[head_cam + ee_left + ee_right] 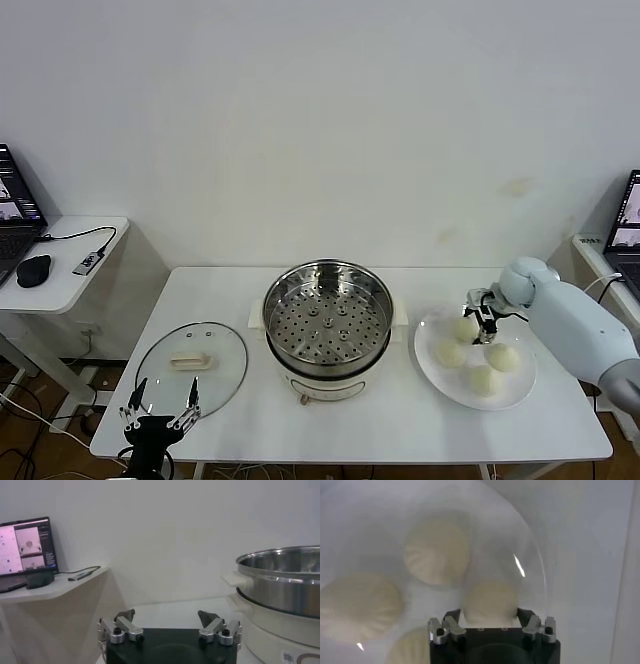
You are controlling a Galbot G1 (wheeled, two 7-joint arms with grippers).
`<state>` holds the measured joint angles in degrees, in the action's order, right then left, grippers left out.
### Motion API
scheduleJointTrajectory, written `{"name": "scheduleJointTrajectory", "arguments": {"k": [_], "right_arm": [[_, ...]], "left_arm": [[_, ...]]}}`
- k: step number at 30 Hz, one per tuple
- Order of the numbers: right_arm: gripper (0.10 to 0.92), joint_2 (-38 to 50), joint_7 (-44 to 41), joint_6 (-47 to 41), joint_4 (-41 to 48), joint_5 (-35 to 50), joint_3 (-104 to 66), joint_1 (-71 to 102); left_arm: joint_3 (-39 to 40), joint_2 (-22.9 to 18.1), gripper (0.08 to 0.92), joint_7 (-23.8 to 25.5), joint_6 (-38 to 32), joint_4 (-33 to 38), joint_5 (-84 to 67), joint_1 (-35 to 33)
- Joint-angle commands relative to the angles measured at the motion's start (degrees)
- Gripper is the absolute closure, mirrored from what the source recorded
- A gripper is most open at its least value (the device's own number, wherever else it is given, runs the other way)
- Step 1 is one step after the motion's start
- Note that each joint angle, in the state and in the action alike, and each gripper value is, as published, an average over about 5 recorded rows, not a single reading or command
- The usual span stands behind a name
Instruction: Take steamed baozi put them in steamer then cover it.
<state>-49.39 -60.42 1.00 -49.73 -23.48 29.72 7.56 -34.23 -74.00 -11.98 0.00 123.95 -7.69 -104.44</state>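
Note:
Four cream-white baozi lie on a white plate (pixel 432 368) to the right of the steamer (pixel 272 318), a shiny steel pot with a bare perforated tray. My right gripper (pixel 479 327) reaches down at the plate's far side. In the right wrist view its fingers (pixel 454 616) are closing in on both sides of one baozi (pixel 490 599), which still rests on the plate (pixel 512 527). The other baozi (pixel 503 357) lie close by. The glass cover (pixel 150 375) lies flat at the table's left. My left gripper (pixel 162 400) hovers open at the front edge beside it, holding nothing.
The steamer's wall (pixel 280 580) rises close to my left gripper (pixel 167 616) in the left wrist view. A side table (pixel 70 290) at the far left carries a laptop, a mouse and a cable. Another laptop (pixel 625 235) stands at the far right.

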Motion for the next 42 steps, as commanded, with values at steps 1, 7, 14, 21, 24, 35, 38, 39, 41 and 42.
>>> {"name": "scheduleJointTrajectory", "arguments": {"k": [1, 7, 14, 21, 24, 35, 38, 39, 41, 42], "right_arm": [[0.426, -0.1, 0.3, -0.1, 0.0, -0.1, 0.0, 0.0], [0.521, 1.1, 0.4, -0.3, -1.6, 0.8, 0.1, -0.2], [0.538, 5.3, -0.3, -0.5, -7.8, 5.1, 2.1, -2.4], [0.533, 11.7, -1.4, -2.5, -16.9, 14.2, 8.2, -11.7], [0.531, 12.8, -1.6, -2.9, -19.2, 18.5, 12.9, -18.1], [0.528, 3.8, 0.1, -3.0, -23.0, 33.5, 29.3, -36.7], [0.529, -0.1, 1.0, -1.9, -22.8, 35.8, 31.1, -38.4], [0.530, -1.7, 1.4, -1.3, -22.5, 36.5, 31.7, -38.8], [0.529, -4.5, 2.0, 0.4, -21.6, 37.1, 32.9, -39.5], [0.528, -6.1, 2.2, 1.3, -21.0, 37.1, 33.7, -39.7]], "left_arm": [[0.1, -0.1, 0.177, 0.0, -0.1, 0.2, 0.1, -0.2], [0.1, -0.2, 0.177, 0.0, -0.3, 0.6, 0.3, -0.5], [0.2, 0.0, 0.177, 0.0, -0.3, 1.1, 0.4, -0.8], [0.8, 0.4, 0.177, 0.1, -0.3, 1.2, 0.5, -0.5], [1.1, 0.7, 0.177, 0.1, -0.3, 1.4, 0.5, -0.4], [0.8, 2.0, 0.177, 0.3, -0.4, 1.5, -0.9, -0.2], [0.7, 2.1, 0.177, 0.4, -0.7, 1.0, -1.1, -0.1], [0.7, 2.1, 0.177, 0.4, -0.9, 0.8, -1.1, 0.0], [0.7, 2.0, 0.177, 0.4, -1.0, 0.5, -1.1, 0.0], [0.7, 1.9, 0.177, 0.4, -1.1, 0.5, -1.1, 0.0]]}}
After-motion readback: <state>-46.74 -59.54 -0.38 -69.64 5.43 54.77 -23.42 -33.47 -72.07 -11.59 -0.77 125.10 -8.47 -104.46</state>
